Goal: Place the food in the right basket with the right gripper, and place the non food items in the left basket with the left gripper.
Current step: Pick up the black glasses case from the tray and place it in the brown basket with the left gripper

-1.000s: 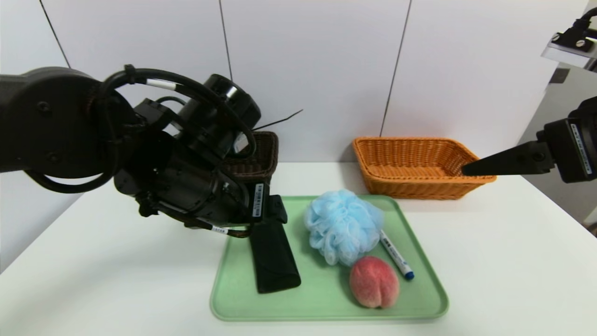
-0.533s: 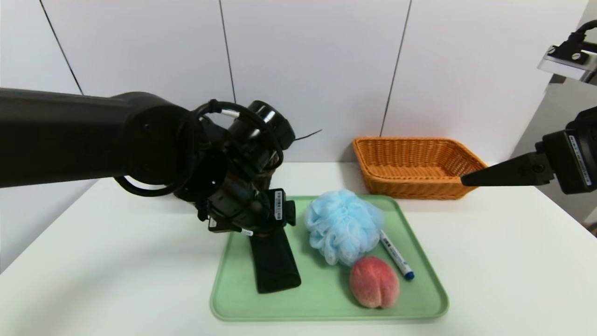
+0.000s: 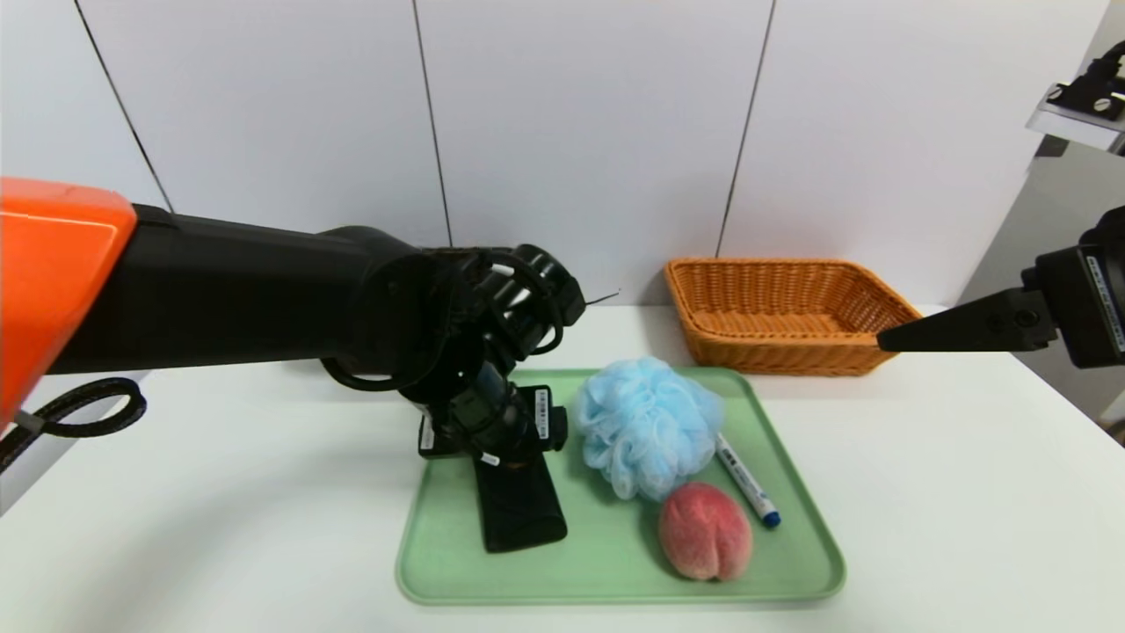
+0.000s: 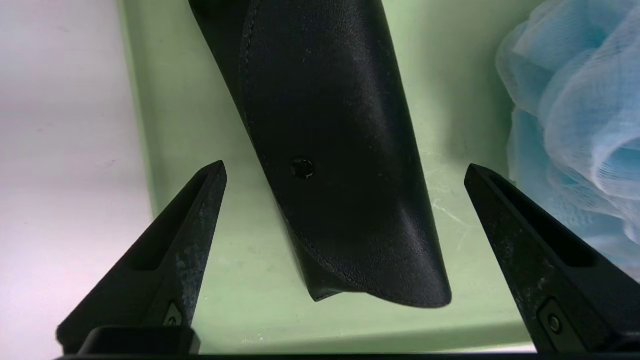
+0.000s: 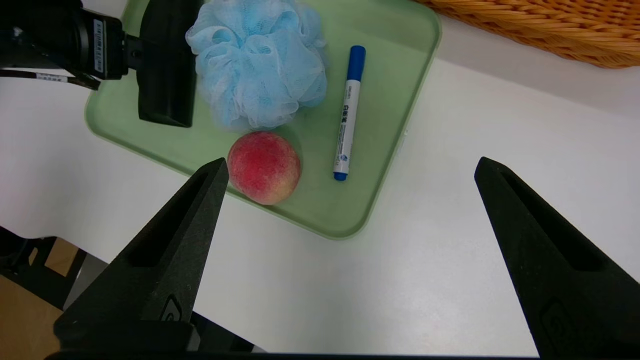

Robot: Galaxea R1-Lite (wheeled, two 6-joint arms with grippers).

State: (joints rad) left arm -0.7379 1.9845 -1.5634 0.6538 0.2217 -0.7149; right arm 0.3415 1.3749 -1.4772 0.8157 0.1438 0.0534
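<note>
So I've got my left end effector (image 4: 345, 167) right over the tray at the moment, fingers spread wide with nothing between the tips except the view down onto a folded black leather-looking case (image 4: 340, 150). It's got a stitched flap and a little round snap, and one fingertip (image 4: 217, 172) is out on either side of it. The case is lying on the left part of the green tray (image 3: 615, 571), which sits on the white surface (image 3: 949, 492).

Just beside the case there's a light blue mesh bath pouf (image 3: 649, 428), also on the tray. The white marker with the blue cap (image 3: 747, 479) lies at a slant on the pouf's right, and the pink-red fuzzy peach (image 3: 705, 532) is nearer the front edge, close to both.

My right end effector (image 5: 352, 160) is hanging off on the right side, spread wide too and holding nothing. The orange-tan wicker basket (image 3: 791, 316) is behind the tray on the right, nothing in it that I can see. My left arm (image 3: 264, 290) is blocking most of what's back on the left.
</note>
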